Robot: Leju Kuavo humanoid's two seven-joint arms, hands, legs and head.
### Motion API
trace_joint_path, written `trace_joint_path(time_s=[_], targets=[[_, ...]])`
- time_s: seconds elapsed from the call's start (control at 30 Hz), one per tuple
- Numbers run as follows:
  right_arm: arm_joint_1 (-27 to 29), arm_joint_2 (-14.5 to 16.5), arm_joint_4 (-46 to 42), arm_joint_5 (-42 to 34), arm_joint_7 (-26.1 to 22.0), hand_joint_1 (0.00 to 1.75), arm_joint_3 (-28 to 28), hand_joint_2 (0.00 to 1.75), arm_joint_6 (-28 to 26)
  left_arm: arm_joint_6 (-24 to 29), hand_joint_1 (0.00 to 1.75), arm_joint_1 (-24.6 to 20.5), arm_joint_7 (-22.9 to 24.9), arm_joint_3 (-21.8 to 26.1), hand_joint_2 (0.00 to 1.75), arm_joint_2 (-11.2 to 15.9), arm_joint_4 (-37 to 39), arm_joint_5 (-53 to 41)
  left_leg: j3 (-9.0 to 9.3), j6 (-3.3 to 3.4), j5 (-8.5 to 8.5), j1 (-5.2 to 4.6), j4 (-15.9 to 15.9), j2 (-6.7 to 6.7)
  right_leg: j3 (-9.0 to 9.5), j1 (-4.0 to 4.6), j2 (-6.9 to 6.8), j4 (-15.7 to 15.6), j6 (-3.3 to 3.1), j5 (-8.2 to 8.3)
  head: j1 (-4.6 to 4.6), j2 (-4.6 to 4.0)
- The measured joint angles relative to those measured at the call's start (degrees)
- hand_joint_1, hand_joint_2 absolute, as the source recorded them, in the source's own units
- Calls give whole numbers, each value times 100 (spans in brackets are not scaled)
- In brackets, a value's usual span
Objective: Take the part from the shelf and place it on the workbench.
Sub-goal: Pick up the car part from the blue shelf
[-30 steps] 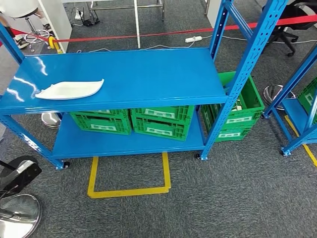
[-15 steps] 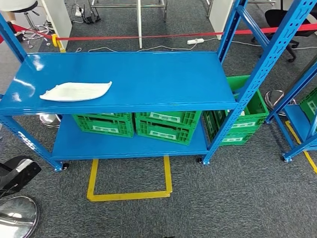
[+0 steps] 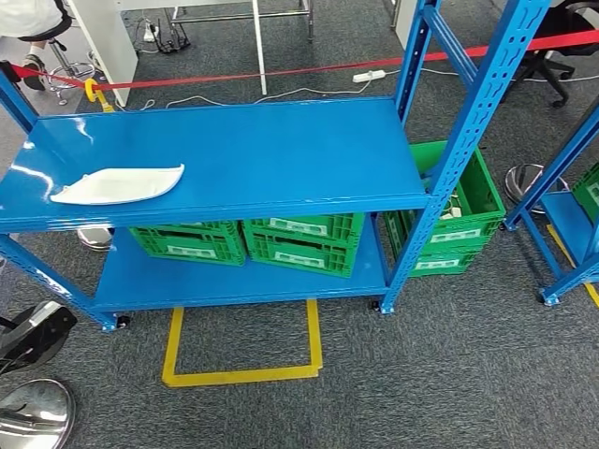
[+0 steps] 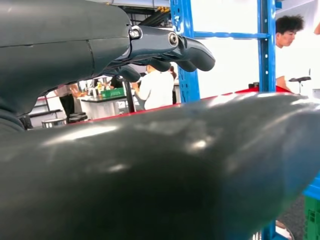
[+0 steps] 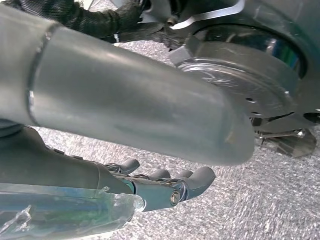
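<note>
- Looking down from the head view, the white part lies flat on the top level of the blue shelf, near its left end and close to the front edge. Green crates sit on the lower level, and a yellow floor marking is just in front of the rack.
- My read is that the step in hand is the approach, so the robot should square up with the left end of the shelf, not the middle. The part is long, thin and shallow, so I'd come in low from the front edge and get fingers under the rim instead of pressing down on top.
- Compared with half a second ago, the whole picture has slid: the part and shelf sit further left and a bit lower in frame. That's the camera moving, not the part.
- From the left wrist view, the left hand holds nothing, its dark fingers stretched out loosely with a slight curl. People stand in the background beyond a blue upright.
- From the right wrist view, the right hand hangs over grey carpet, fingers apart and gently bent, also holding nothing.
</note>
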Motion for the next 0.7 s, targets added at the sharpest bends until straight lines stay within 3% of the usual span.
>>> trace_joint_path(time_s=[0.07,0.13,0.23,0.3,0.33,0.4,0.43,0.47,0.5,0.53,0.6,0.63,0.7], targets=[[2,1,0,1,-1,0,1,0,0,0,0,-1,1,3,0,1,-1,8,301,85,421,-50,-666,7,50,34,2,1,-18,-30,1,0],[-3,3,0,2,-2,0,0,0,1,2,0,-8,7,5,0,1,-2,28,585,152,622,-84,-1269,27,60,71,7,19,-3,-62,7,0],[-5,1,1,6,-4,0,-1,0,2,13,0,-9,20,7,0,-1,-2,43,656,186,617,-81,-1444,29,47,92,5,16,46,-87,6,0],[-2,-5,-1,10,-5,0,0,0,3,21,0,-7,25,9,0,-1,-2,43,690,212,617,-29,-1476,24,-9,94,3,150,125,-192,30,0],[-1,-8,-1,13,-7,0,1,0,3,26,0,-6,26,9,0,0,-2,43,708,223,615,3,-1490,26,-118,79,2,378,179,-319,50,0],[1,-5,-2,17,-8,0,0,0,4,35,0,1,28,10,0,2,-2,42,723,232,599,37,-1492,28,-507,-4,-2,1139,287,-659,85,0],[1,-4,-2,17,-8,0,0,0,4,37,0,7,28,10,0,2,-2,41,728,226,591,52,-1492,29,-702,-51,-6,1490,330,-770,90,0],[3,-4,-2,17,-8,0,0,0,4,39,0,16,29,9,0,1,-2,41,739,213,580,70,-1491,29,-816,-95,-8,1671,368,-779,89,0],[7,-4,-2,17,-7,0,1,0,3,39,0,25,31,8,0,1,-2,41,758,193,566,91,-1491,27,-817,-131,-10,1629,402,-674,89,0],[12,-4,-2,17,-6,0,1,0,3,39,0,34,34,8,0,0,-2,41,787,167,549,117,-1491,25,-696,-163,-11,1351,432,-472,90,0],[15,-1,-3,17,-4,0,2,0,3,40,0,42,42,11,0,3,-4,41,849,98,512,159,-1493,14,-299,-205,-6,537,486,-84,93,0],[10,2,-3,20,-5,0,1,0,3,42,0,44,46,14,0,7,-5,40,869,54,499,167,-1494,8,-131,-207,4,226,477,10,93,0],[1,7,-3,28,-7,0,0,0,2,46,0,49,51,17,0,13,-7,39,896,-39,514,168,-1542,-2,-6,-178,23,13,403,4,90,0]])
